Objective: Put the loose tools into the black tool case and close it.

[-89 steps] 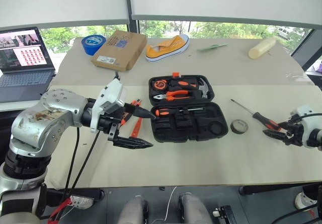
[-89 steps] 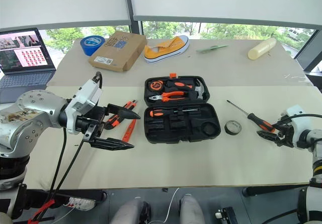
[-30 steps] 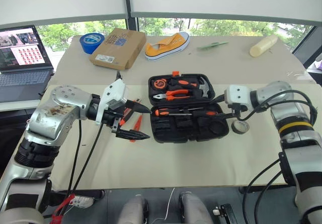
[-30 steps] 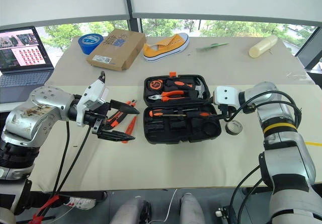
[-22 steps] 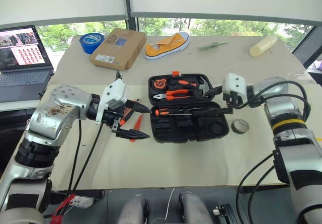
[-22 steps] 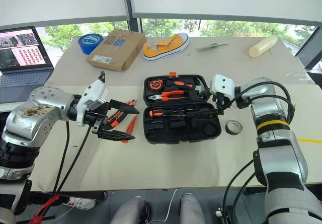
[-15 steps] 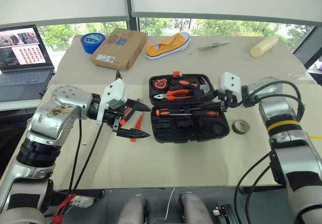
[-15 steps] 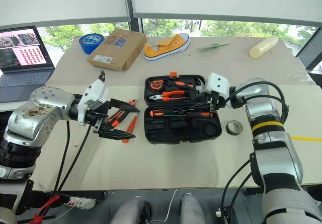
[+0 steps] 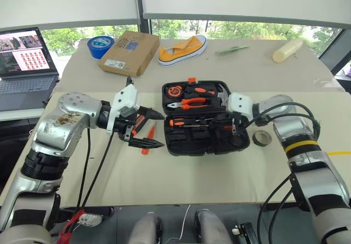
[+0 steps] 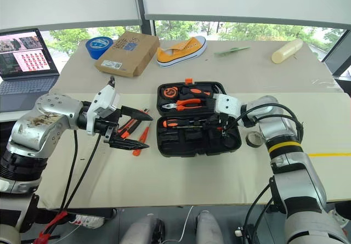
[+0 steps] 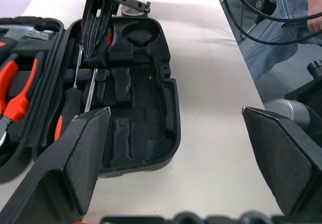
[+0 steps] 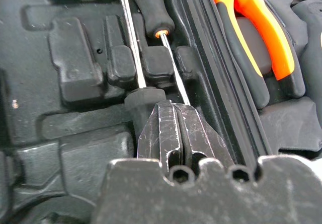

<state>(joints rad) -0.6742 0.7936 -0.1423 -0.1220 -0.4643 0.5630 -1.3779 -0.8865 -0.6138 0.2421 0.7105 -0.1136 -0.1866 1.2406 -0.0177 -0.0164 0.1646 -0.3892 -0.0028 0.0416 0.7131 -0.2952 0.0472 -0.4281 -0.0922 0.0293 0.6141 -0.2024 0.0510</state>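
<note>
The black tool case (image 9: 181,148) lies open at the table's middle. Two long screwdrivers (image 12: 151,12) lie side by side in its near half. My right gripper (image 9: 228,130) reaches down into that half, its fingers (image 12: 173,126) shut together with their tips on a screwdriver shaft and nothing between them. My left gripper (image 9: 159,129) hangs open just left of the case, above the utility knife (image 10: 130,126) and the slim orange tester screwdriver (image 10: 140,140). The dark tape roll (image 9: 262,138) lies on the table right of the case.
Orange-handled pliers (image 9: 193,102) and a hammer (image 9: 222,95) sit in the case's far half. A laptop (image 9: 24,63), blue tape ring (image 9: 100,46), cardboard box (image 9: 129,52), yellow shoe (image 9: 184,49) and cream cylinder (image 9: 288,50) line the far side. A person's legs (image 11: 282,22) stand at the middle of the table's near edge.
My right gripper carried a screwdriver from the table's right into the case, let it go, then moved left and down and shut. The left arm shifted a little.
</note>
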